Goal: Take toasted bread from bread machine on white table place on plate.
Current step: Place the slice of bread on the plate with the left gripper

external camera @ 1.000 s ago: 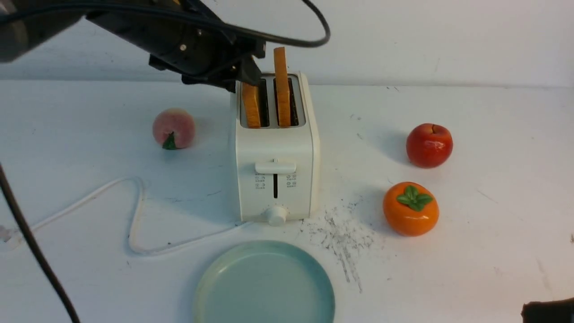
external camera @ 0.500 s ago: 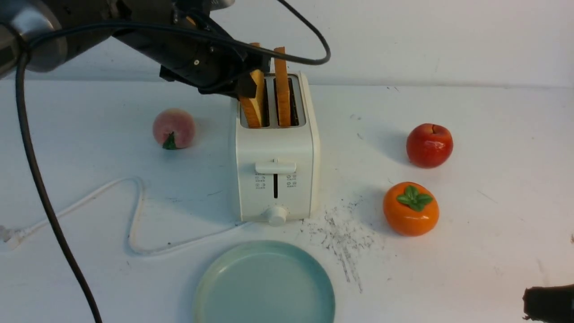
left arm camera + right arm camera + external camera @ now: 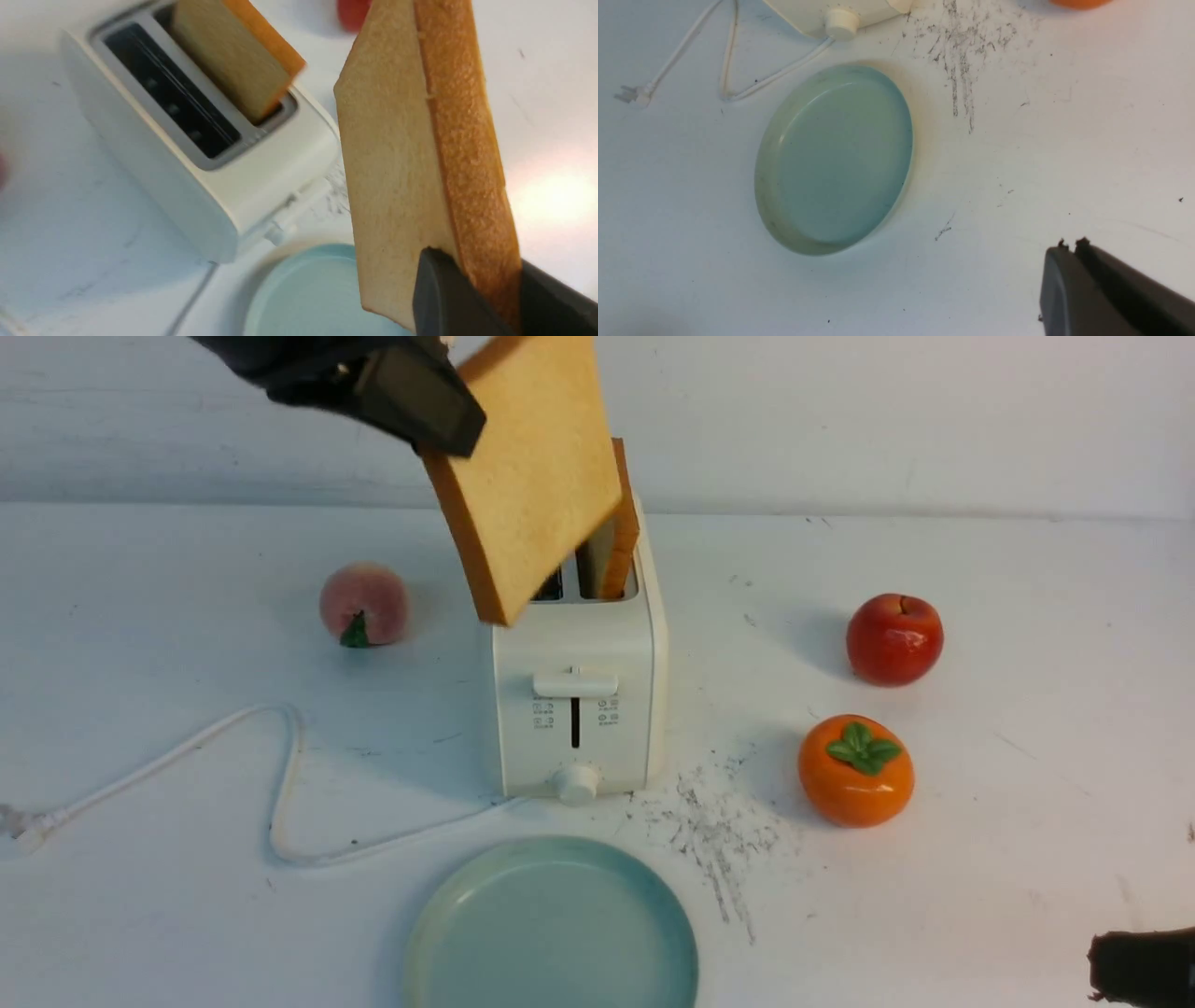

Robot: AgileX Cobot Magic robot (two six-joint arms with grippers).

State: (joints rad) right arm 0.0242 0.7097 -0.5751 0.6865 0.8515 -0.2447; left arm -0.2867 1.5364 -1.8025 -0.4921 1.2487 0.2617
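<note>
**While the slice hangs free, lay it flat**

Since the left claw (image 3: 439,425) grips the toast (image 3: 527,467) by one corner above the toaster (image 3: 574,653), level it and lower it gently onto the plate (image 3: 439,905). The right claw (image 3: 1070,243) rests closed.

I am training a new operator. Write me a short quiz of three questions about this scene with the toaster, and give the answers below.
1. True or false: the plate already carries a slice of toast.
2. The raised slice is held by: A. the left gripper; B. a human hand; C. nothing, it is falling.
3. How many slices stand in the bread machine?

Key
1. False; the plate is bare.
2. A.
3. One, the second slice.
</note>
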